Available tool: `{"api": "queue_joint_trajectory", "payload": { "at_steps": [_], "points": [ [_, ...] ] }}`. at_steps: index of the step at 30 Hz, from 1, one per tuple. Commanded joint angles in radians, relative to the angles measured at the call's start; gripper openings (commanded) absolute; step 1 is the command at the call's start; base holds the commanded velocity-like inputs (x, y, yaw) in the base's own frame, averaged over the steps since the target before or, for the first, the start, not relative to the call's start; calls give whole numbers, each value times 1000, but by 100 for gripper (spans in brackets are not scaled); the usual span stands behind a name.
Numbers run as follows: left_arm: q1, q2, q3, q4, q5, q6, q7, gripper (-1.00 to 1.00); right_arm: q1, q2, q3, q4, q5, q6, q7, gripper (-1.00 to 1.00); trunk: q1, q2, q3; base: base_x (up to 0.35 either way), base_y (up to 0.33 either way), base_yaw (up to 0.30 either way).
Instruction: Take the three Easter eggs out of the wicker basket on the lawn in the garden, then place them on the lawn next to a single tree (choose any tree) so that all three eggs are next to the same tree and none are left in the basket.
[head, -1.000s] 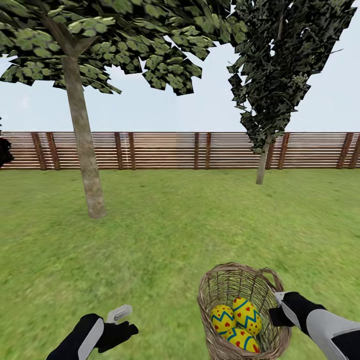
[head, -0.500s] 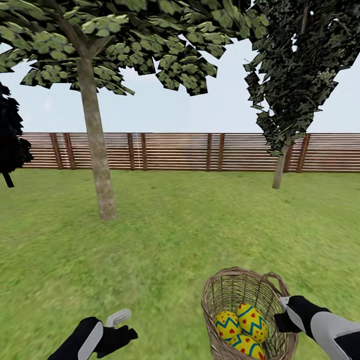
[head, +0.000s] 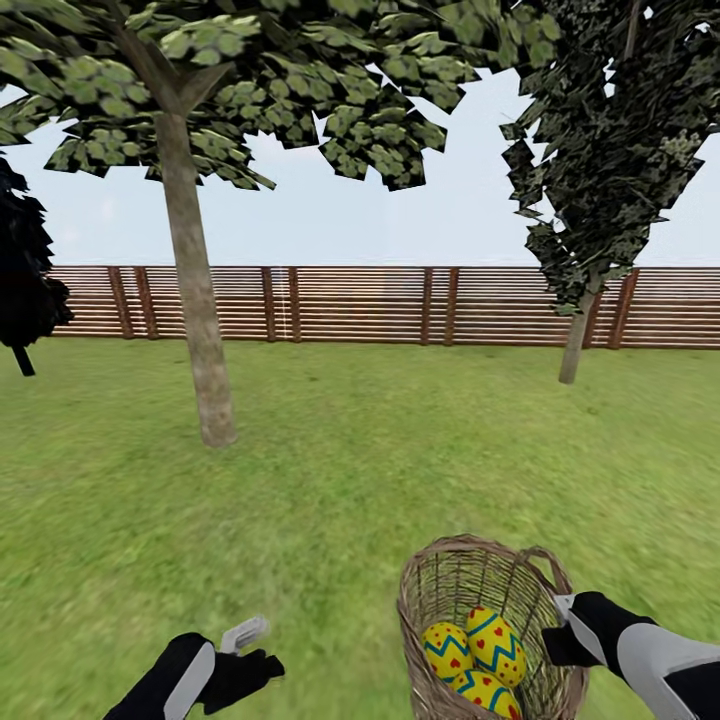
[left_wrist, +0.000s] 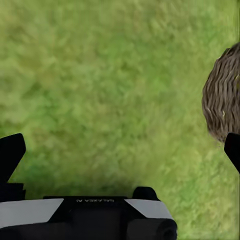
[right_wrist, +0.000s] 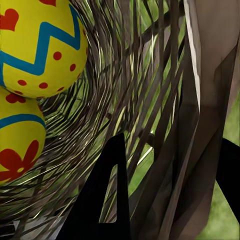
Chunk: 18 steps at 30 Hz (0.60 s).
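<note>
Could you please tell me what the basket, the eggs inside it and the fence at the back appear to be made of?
The wicker basket looks like woven brown wicker: thin interlaced strands with gaps. The Easter eggs look smooth and hard, perhaps painted plastic, with glossy yellow, red and teal patterns. The fence looks like brown wooden slats on posts.

This is a fenced garden, rendered in simulation. A lawn (head: 330, 480) of mottled green grass runs from the near edge of the head view back to a brown fence (head: 350, 305) of horizontal wooden slats with darker posts, which closes off the far edge of the yard under a pale, hazy sky. A tall tree (head: 195, 300) with a bare grey-brown trunk and leafy canopy stands on the grass toward the left; a darker, denser tree (head: 600, 180) rises near the fence on the right, and a near-black tree (head: 22, 270) stands at the left edge.
</note>
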<state>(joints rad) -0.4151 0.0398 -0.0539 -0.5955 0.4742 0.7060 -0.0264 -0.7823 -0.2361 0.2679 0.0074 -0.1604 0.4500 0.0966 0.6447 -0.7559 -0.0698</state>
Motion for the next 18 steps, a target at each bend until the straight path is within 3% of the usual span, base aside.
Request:
{"api": "queue_joint_trajectory", "payload": {
  "at_steps": [1,3,4,5,6,10,12,13,15,18],
  "points": [
    [-1,18,-1,-7,-2,3,-3,100,-1,0,5,0,-9,2,2,-100,-3,6,2,325,0,0],
    [-1,66,-1,-17,-2,13,-4,100,-1,0,5,0,-9,1,2,-100,-11,20,8,325,0,0],
    [-1,101,-1,-35,-3,25,-6,100,-1,-1,4,0,-10,1,2,-100,-15,27,11,325,0,0],
    [-1,151,0,-47,-2,57,-7,100,-2,-1,4,0,-10,1,2,-100,-18,34,14,325,0,0],
    [-1,172,0,-51,-2,79,-8,100,-2,-2,4,0,-10,1,2,-100,-22,41,17,325,0,0],
    [-1,154,-6,-40,-3,89,-11,100,-1,-14,3,13,-10,1,4,-100,-38,69,30,324,0,0],
    [-1,162,-5,-39,-2,90,-12,100,-2,-97,1,22,-15,2,12,-100,-45,83,36,303,0,0],
    [-1,168,-3,-39,-1,91,-14,100,-2,-114,2,22,-27,4,17,-100,-49,90,39,307,0,0],
    [-1,182,1,-37,4,89,-15,100,-2,-120,4,27,-39,7,43,-100,-57,104,45,322,0,0],
    [-1,180,0,-36,4,88,-16,100,-2,-131,2,28,-43,5,48,-100,-68,125,55,326,0,0]
  ]
}}
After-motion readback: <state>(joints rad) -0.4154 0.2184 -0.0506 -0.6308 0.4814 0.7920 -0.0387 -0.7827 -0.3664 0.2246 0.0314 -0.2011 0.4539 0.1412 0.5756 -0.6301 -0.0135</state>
